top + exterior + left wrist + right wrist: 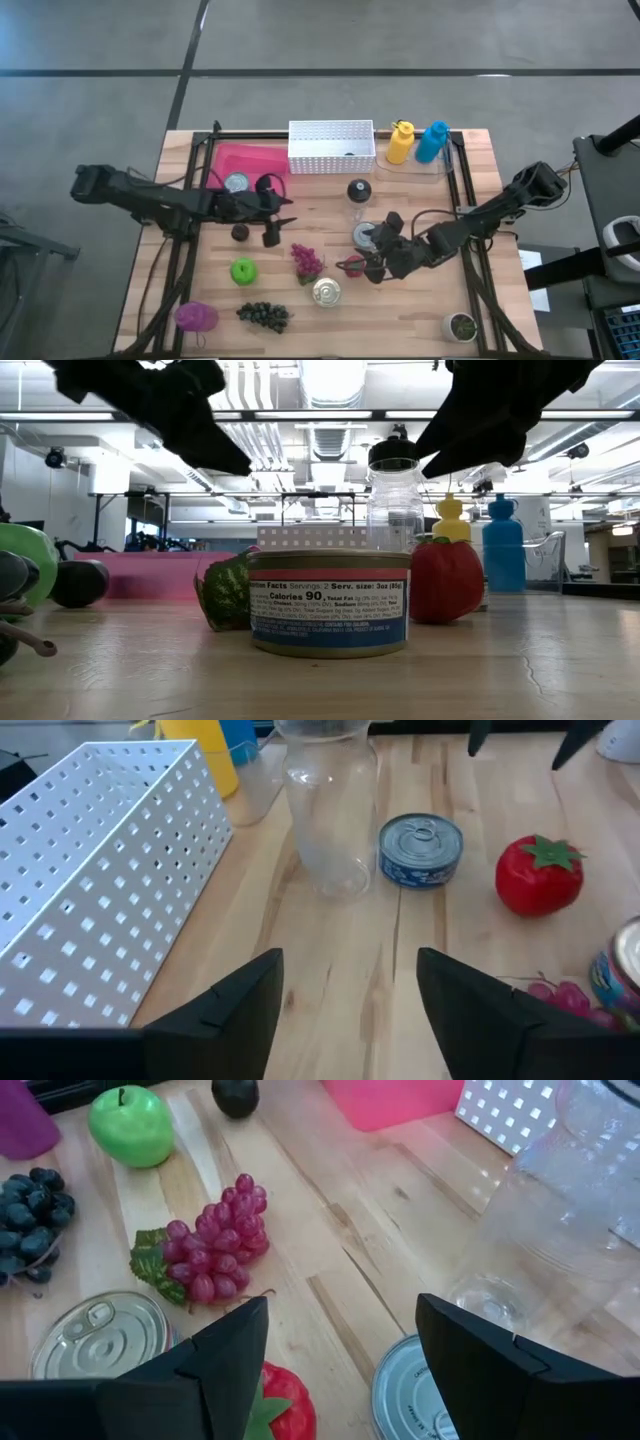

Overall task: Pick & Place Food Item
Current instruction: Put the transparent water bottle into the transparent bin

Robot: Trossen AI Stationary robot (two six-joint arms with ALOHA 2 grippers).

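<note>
Food items lie on the wooden table: a red tomato (352, 266) (287, 1405), red grapes (307, 262) (215, 1250), a green apple (243, 270) (130, 1125), dark grapes (264, 315) and a dark plum (240, 233). My right gripper (375, 257) (345, 1370) is open. It hovers over the tomato and a blue-labelled tin can (365, 235) (410, 1400). My left gripper (275, 215) (350, 1010) is also open, raised above bare wood near the plum and pointing toward the clear jar (330, 810). In the low view both grippers hang well above the table.
A white perforated basket (331, 147), a pink container (245, 160), and yellow (400, 142) and blue (432, 142) bottles stand along the far edge. A black-lidded clear jar (358, 192) stands mid-table. A silver can (326, 292) and a purple item (196, 317) sit near the front.
</note>
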